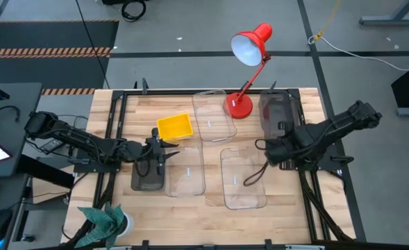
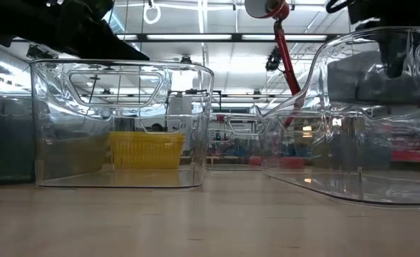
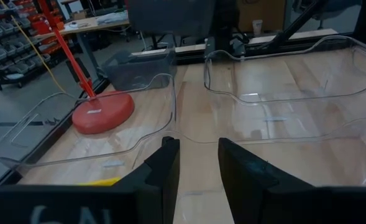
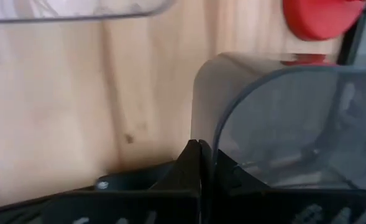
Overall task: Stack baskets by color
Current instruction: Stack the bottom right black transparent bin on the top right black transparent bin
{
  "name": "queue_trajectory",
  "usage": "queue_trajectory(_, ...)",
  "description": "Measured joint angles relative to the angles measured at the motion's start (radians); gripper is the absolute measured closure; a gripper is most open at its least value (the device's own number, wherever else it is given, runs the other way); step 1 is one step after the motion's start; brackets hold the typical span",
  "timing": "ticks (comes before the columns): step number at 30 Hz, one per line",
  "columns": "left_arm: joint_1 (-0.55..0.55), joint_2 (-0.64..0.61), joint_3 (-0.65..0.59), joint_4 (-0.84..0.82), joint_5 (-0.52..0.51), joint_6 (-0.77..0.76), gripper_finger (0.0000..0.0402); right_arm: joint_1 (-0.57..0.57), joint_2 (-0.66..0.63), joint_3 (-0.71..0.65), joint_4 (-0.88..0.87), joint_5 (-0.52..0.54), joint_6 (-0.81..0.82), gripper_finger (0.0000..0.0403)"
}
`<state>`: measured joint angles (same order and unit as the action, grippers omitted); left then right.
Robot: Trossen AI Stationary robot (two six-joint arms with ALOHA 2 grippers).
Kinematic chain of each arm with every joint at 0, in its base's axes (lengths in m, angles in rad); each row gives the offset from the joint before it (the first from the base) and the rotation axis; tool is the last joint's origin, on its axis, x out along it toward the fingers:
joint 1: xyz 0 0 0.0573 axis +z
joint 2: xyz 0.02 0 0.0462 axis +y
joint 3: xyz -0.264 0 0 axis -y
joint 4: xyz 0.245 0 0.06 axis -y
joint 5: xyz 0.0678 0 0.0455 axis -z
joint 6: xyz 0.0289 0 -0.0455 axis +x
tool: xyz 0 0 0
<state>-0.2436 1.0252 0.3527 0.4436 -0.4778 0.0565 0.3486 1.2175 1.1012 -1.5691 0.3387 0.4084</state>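
Note:
Two smoky dark grey baskets show. One (image 1: 277, 111) lies at the far right beside the red lamp, and my right gripper (image 4: 199, 152) is shut at its near end. The other (image 1: 147, 177) sits on the table at the near left. My left gripper (image 1: 160, 149) stands open above that basket's far end, with nothing between its fingers (image 3: 198, 177). A small yellow basket (image 1: 174, 126) rests on the table beyond it. Three clear baskets rest on the table: near centre (image 1: 185, 172), far centre (image 1: 213, 114) and near right (image 1: 242, 179). My right gripper pinches the dark grey basket's near short wall at its rim (image 4: 215, 142), close to a rounded corner, between its two fingers. The fingers slant steeply down onto it from above. I cannot tell whether the basket's far end still rests on the table.
The red desk lamp's base (image 1: 239, 105) stands between the far clear basket and the held grey one, and its head (image 1: 249, 45) leans past the table's far edge. A dark cable loop (image 1: 256, 173) hangs over the near right clear basket. A green plant (image 1: 103, 222) sits at the near left edge.

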Motion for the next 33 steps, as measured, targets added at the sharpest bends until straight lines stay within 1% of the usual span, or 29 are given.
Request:
queue_trajectory(4, 0.000, 0.000, 0.000, 0.000, 0.000, -0.015, 0.0285, -0.083, -0.049, -0.033, -0.001, 0.035, -0.071, 0.0402)
queue_trajectory(8, 0.000, 0.000, 0.000, 0.000, 0.000, -0.019, 0.0285, -0.176, -0.105, -0.067, 0.024, 0.036, -0.160, 0.0402)
queue_trajectory(11, 0.000, 0.000, 0.000, 0.001, 0.000, -0.019, 0.0285, -0.252, -0.122, -0.077, 0.050, 0.035, -0.238, 0.0402)
queue_trajectory(18, 0.000, 0.000, 0.000, 0.001, 0.000, -0.019, 0.0285, -0.440, -0.116, -0.078, 0.170, 0.037, -0.471, 0.0403)
queue_trajectory(20, 0.000, 0.000, 0.000, -0.001, 0.000, -0.019, 0.0285, -0.494, -0.110, -0.078, 0.178, 0.038, -0.522, 0.0403)
queue_trajectory(24, 0.000, 0.000, 0.000, -0.007, 0.000, -0.019, 0.0285, -0.585, -0.092, -0.078, 0.192, 0.036, -0.581, 0.0403)
queue_trajectory(33, 0.000, 0.000, 0.000, -0.017, 0.000, -0.019, 0.0285, -0.709, -0.087, -0.078, 0.254, 0.010, -0.686, 0.0403)
